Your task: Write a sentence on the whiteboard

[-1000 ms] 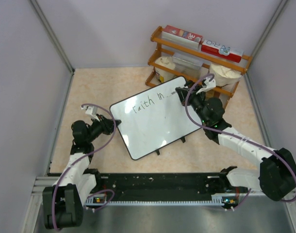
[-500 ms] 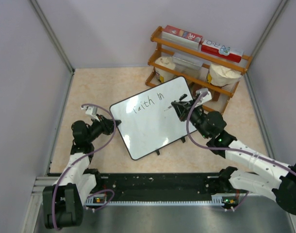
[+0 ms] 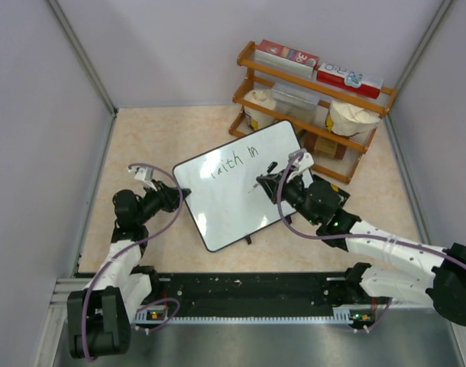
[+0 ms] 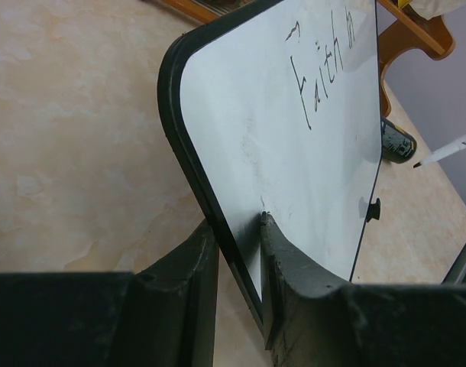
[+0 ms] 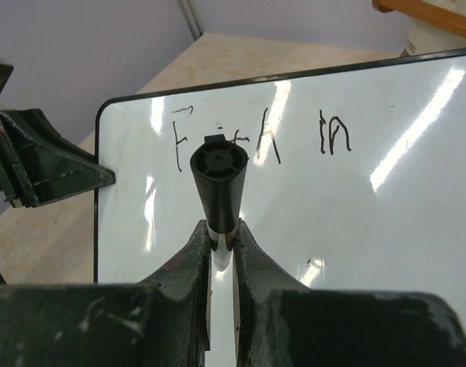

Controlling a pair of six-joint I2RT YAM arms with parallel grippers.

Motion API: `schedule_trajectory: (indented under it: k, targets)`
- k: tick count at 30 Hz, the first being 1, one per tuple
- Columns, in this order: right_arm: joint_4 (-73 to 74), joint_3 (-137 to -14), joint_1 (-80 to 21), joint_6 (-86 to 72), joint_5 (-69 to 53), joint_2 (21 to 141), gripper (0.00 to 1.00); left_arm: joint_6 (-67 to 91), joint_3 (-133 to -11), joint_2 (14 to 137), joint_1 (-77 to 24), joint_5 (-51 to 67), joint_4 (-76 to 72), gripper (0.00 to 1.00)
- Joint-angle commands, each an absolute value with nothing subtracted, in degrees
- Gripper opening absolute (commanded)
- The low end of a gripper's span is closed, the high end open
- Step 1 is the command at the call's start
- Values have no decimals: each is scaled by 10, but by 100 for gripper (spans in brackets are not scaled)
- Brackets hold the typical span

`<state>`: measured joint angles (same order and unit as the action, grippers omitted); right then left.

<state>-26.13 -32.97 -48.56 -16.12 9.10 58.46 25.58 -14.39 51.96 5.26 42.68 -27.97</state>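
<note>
The right gripper [image 5: 221,238] is pressed together on a marker [image 5: 220,183], its two fingers pinching the white barrel just below the black butt end, which points up toward the wrist camera. From above, this gripper hangs over the middle of the whiteboard [image 3: 234,210], with the marker slanting down toward the white face below and to the right of the writing. In the left wrist view the marker's dark tip shows against the table beyond the board's far rim, so whether it touches the surface cannot be told. The sentence [image 5: 256,138] so far reads "Faith in", a single line of thin black strokes near the board's far edge, up and to the left of the held marker. The left gripper [image 4: 239,237] is closed on the whiteboard's black rim near its left corner, one finger on each side of the edge, so the board stretches away from that hand toward the right arm. The board sits skewed on the beige marbled table [image 3: 156,138], between the two arms, with small black feet [image 3: 249,239] along its near right edge. Behind the board, just past its far right corner, stands a wooden rack [image 3: 248,80] holding red-and-white boxes [image 3: 288,54] on top and pale tubs [image 3: 354,116] on the shelf below.
</note>
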Motion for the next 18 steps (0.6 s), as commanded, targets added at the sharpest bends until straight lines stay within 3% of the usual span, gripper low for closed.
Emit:
schedule_trajectory:
  k: [1,18]
  targets:
    - [-315,-359,-509,-178,78,627,0,212,-132,530,53,398,-299,0]
    - [-468,-450,-557,-157,122,813,0,214,-133,533,54,404,-303,0]
